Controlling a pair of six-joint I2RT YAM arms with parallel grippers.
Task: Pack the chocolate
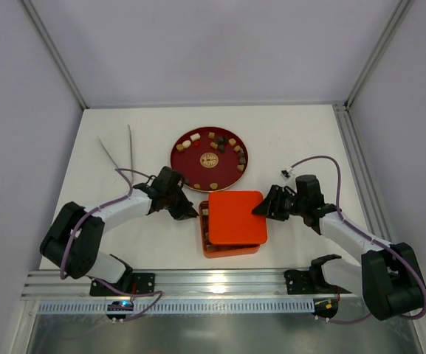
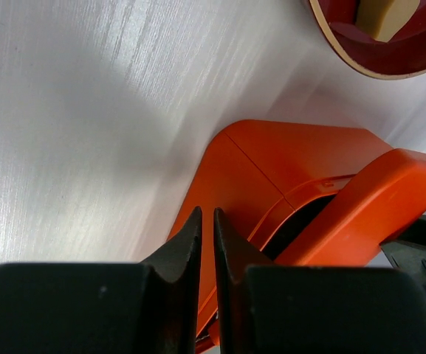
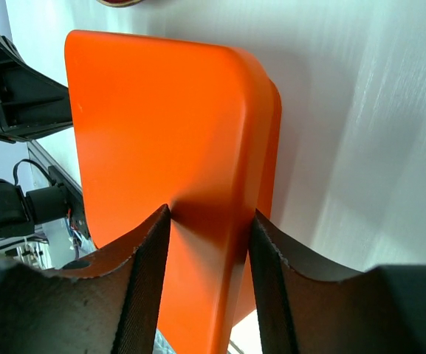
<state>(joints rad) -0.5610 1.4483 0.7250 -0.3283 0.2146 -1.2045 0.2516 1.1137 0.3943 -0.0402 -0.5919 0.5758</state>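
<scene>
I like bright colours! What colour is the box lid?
The lid is plain orange, seen best in the right wrist view.

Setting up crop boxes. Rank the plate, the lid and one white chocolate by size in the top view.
1. Plate, largest.
2. Lid, somewhat smaller. It sits atop the box, nearer the camera, so the true gap is unsure.
3. White chocolate, by far the smallest.

bright diffuse light, soft shadows, table (image 2: 72, 118) sheen, foreground blurred

robot lab cell; white walls (image 1: 198, 44), aluminium rail (image 1: 198, 279), white table (image 1: 294, 140)
</scene>
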